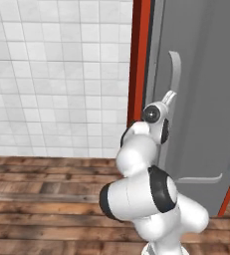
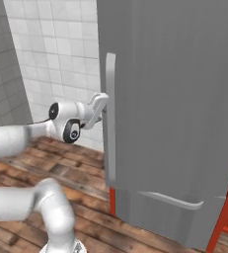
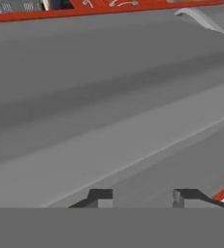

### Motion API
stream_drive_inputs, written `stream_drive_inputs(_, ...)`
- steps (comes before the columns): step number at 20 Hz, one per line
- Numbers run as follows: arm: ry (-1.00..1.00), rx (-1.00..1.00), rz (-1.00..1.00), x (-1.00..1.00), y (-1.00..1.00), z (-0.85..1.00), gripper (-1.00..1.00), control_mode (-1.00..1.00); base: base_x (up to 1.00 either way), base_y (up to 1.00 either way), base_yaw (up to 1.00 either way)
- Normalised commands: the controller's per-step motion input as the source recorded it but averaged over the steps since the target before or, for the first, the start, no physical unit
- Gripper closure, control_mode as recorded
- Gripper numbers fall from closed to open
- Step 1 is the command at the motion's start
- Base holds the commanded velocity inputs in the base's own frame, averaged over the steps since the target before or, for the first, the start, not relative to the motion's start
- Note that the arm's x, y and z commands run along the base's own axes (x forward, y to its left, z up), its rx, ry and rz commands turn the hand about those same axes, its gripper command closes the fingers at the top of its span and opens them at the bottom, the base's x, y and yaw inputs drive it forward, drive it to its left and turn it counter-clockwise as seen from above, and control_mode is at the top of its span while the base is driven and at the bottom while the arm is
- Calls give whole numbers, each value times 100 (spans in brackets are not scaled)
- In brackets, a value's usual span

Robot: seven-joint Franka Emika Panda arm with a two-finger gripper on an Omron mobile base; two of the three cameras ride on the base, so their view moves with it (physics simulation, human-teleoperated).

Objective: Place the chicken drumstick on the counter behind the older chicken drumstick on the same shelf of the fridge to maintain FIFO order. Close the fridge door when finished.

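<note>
The gripper (image 2: 101,105) is right up against the long bar handle (image 2: 110,118) of the big grey fridge door (image 2: 174,99). In the hand view its two dark fingertips (image 3: 100,196) stand apart, with grey door in front of them and nothing held between them. The handle runs up and down past the gripper. Below the gripper, a second grey handle (image 2: 172,199) lies sideways across the lower fridge front. Behind the gripper there is a white tiled wall (image 1: 57,74) and a brown wooden floor (image 1: 42,189). A red side panel (image 1: 138,60) stands between the door and the wall.
</note>
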Motion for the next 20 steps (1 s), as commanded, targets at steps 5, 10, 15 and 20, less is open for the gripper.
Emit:
stream_drive_inputs(5,-10,0,-11,54,0,10,-100,-100,0,0,0)
stream_drive_inputs(10,-15,0,-10,49,-4,11,-100,-100,0,0,0)
stream_drive_inputs(15,-15,0,-8,55,-4,6,-100,-100,0,0,0)
stream_drive_inputs(20,-13,0,-7,46,-9,10,-100,-100,0,0,0)
